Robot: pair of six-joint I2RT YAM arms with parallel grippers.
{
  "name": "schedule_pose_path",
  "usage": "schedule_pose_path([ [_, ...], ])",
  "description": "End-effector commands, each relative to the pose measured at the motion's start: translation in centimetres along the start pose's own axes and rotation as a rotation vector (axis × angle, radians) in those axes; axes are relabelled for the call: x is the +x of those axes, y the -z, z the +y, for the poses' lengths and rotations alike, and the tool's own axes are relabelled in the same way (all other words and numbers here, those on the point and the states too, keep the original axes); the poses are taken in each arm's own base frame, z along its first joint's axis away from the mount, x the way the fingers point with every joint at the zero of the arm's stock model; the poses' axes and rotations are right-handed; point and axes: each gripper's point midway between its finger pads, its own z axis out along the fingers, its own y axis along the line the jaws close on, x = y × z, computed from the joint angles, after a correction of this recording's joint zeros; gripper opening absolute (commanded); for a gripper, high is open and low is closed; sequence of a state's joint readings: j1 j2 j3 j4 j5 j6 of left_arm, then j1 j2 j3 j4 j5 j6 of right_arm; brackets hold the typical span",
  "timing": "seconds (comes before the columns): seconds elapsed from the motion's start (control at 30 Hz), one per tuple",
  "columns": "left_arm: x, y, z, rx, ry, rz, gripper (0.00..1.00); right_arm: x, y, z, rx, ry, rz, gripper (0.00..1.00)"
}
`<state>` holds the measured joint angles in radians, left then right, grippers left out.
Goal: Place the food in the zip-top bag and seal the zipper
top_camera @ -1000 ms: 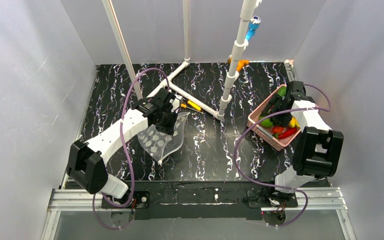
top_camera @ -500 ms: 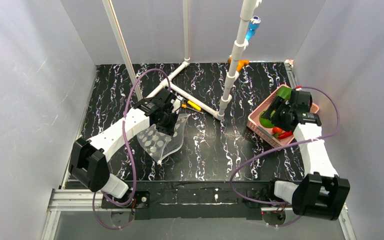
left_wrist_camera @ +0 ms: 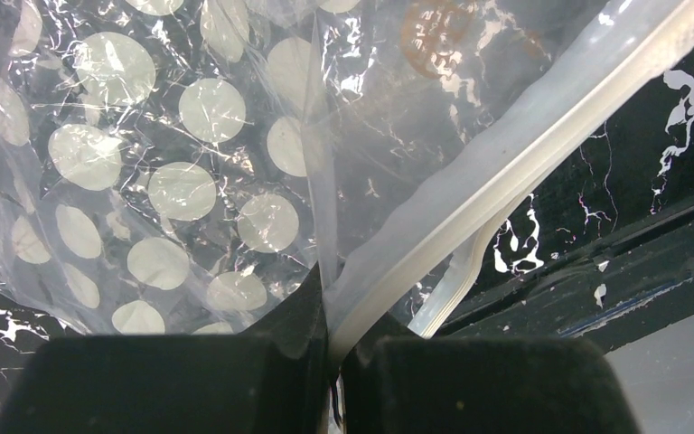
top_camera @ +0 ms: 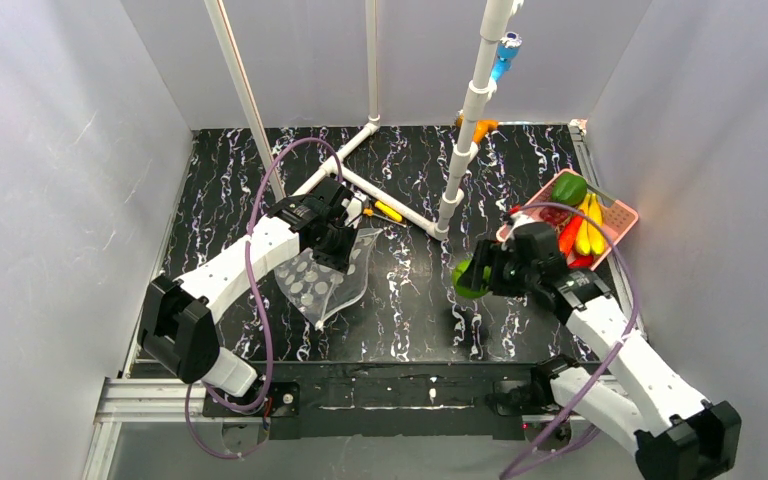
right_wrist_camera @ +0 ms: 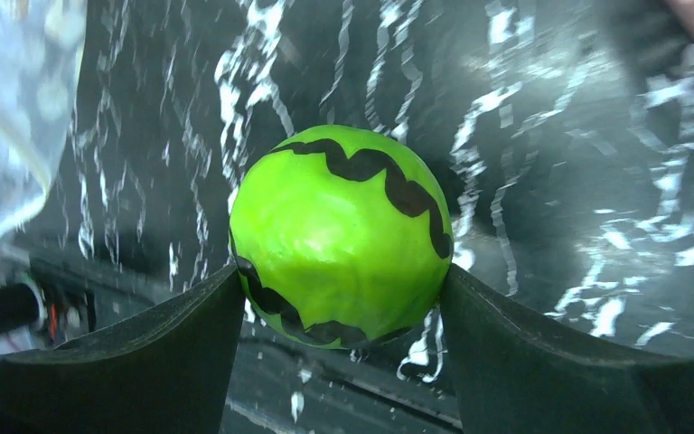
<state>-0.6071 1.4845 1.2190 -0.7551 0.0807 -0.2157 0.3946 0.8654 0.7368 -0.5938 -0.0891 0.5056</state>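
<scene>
My left gripper (top_camera: pixel 338 243) is shut on the mouth edge of the clear dotted zip-top bag (top_camera: pixel 322 278) and holds it up left of centre. In the left wrist view the zipper strip (left_wrist_camera: pixel 497 154) runs from the closed jaws up to the right, with the bag (left_wrist_camera: pixel 172 181) hanging behind it. My right gripper (top_camera: pixel 482 275) is shut on a green round watermelon toy (right_wrist_camera: pixel 339 235) and holds it above the table, between the basket and the bag; the toy (top_camera: pixel 470 278) also shows in the top view. More food lies in the pink basket (top_camera: pixel 620 222): a green one (top_camera: pixel 569 189), yellow bananas (top_camera: pixel 589 232), a red pepper (top_camera: pixel 569 234).
A white pipe frame (top_camera: pixel 400 210) lies across the back of the table, with an upright pipe (top_camera: pixel 470 120) near the centre. Small yellow and orange tools (top_camera: pixel 385 211) lie by the pipe near the left gripper. Grey walls close in both sides.
My right gripper has lifted the green round toy out of the basket and carried it left toward the table's middle. The left gripper and the bag have stayed put.
</scene>
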Motion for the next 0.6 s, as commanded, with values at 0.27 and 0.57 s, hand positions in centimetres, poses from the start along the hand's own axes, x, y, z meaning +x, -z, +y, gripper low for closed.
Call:
schedule_pose_path([
  [0.27, 0.6, -0.4, -1.3, 0.082, -0.033, 0.009, 0.00, 3.5, -0.4, 20.0, -0.549, 0.237, 0.117, 0.01],
  [0.57, 0.1, 1.3, -4.0, 0.220, -0.064, -0.066, 0.00, 1.2, -0.2, 27.1, -0.854, 0.254, 0.034, 0.01],
])
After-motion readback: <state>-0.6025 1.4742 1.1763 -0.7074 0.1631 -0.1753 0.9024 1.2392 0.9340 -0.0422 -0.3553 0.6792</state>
